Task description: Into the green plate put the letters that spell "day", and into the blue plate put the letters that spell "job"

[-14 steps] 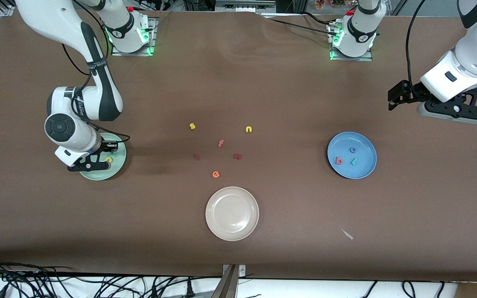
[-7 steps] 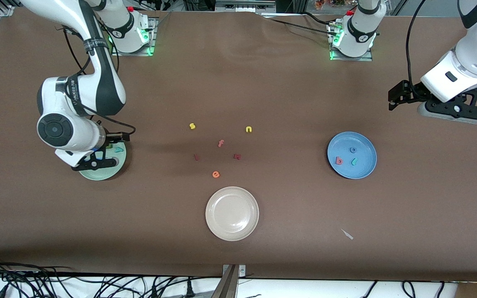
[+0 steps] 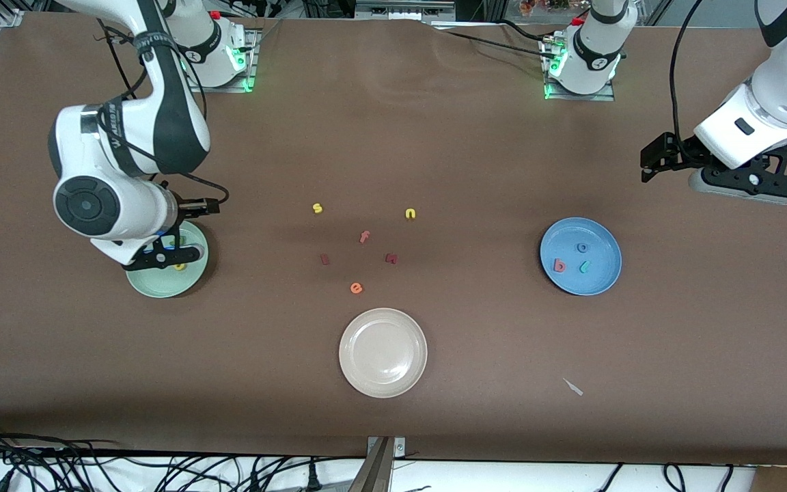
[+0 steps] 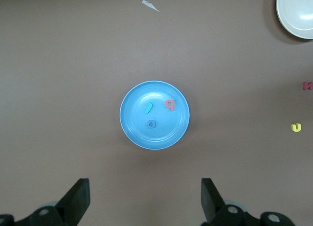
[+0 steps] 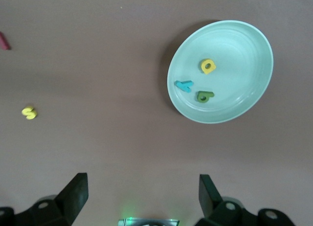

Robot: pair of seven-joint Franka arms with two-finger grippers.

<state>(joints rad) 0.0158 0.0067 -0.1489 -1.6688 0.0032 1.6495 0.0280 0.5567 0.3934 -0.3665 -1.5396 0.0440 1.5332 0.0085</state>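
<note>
Over the green plate (image 3: 161, 283) near the table's right-arm end I see my right gripper (image 3: 161, 256), fingers spread and empty; yellow "a" (image 5: 208, 66), teal "y" (image 5: 185, 86) and dark green "d" (image 5: 205, 96) lie in it. Left gripper (image 3: 749, 183) waits spread above the left-arm end, with "j" (image 4: 148, 107), "o" (image 4: 151, 124), "b" (image 4: 169, 105) in the blue plate (image 3: 605, 280).

Lit evenly and brightly from overhead. Cast soft dark shadows on the matte brown table (image 3: 475, 150), darkest at three o'clock of the round pale mint-green plate (image 3: 161, 285). Showed mild glare on the round cream-white plate (image 3: 383, 352). Stayed sharp throughout, without noticeable edge distortion.
</note>
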